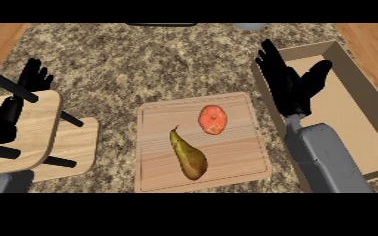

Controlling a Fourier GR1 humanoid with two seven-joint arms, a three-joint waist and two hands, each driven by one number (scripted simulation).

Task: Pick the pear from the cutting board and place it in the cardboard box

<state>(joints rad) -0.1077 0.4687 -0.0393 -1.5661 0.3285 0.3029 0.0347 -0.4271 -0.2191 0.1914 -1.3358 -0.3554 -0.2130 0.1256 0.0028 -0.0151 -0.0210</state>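
Pear (188, 155) lay on cutting board (199, 142), lower centre, beside a tomato (212, 119), ungrasped. Right hand (289, 82), fingers spread & holding nothing, hung over cardboard box (347, 100) at right. Pick step not begun; next it'd need to swing left & down onto pear. Left hand (29, 80) rested released, far left.

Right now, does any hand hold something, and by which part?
Nothing is held. The black right hand is open; the brown-green pear lies untouched on the wooden cutting board.

even, soft light; faint shadows
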